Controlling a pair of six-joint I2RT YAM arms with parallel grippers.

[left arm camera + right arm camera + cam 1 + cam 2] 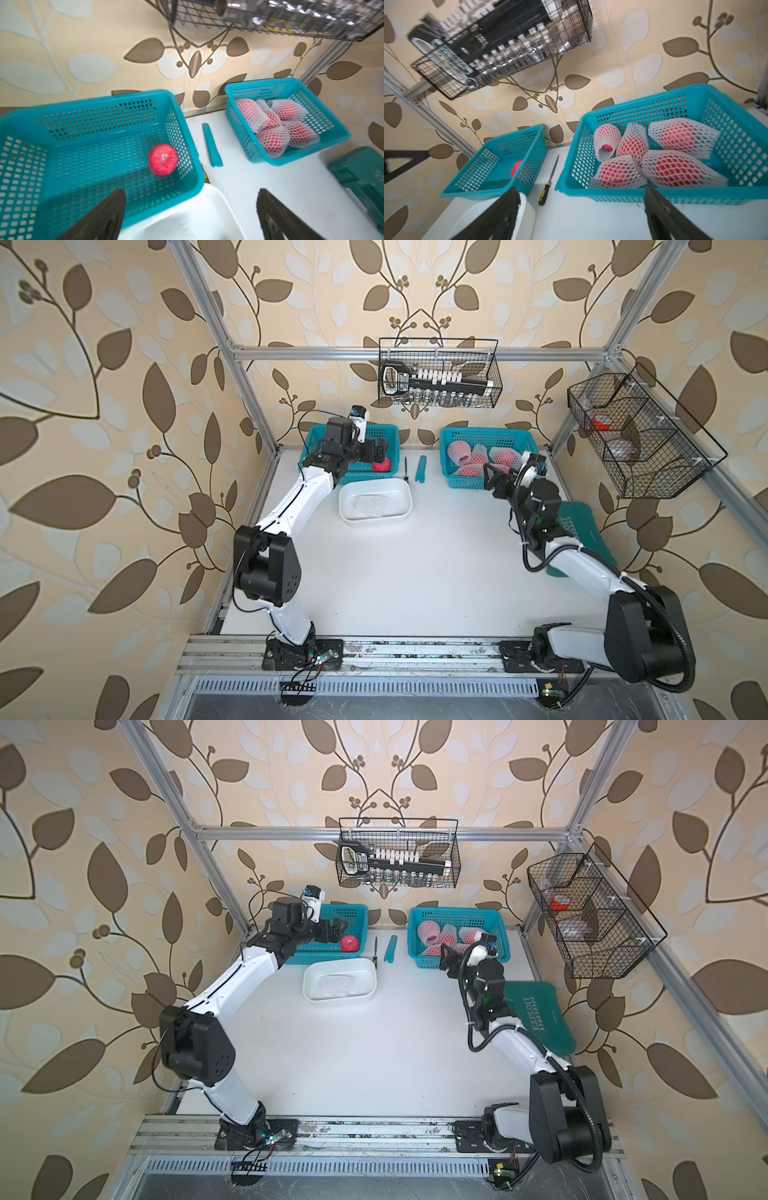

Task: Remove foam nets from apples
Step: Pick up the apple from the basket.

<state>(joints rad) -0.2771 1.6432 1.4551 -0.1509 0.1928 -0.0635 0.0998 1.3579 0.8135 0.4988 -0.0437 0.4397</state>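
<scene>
Right gripper wide, empty — apples in foam nets lie just ahead in teal basket, centre-right of frame — far nearer than left gripper, also wide.

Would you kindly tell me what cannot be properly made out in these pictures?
Left basket: in a top view, the left arm covers most of its floor.
Netted apples: in a top view, the right gripper partly hides the nearest ones.
White tub: cut off by the left wrist view's edge, its foam net unseen there.
Wire basket: contents blurred in the right wrist view.
</scene>
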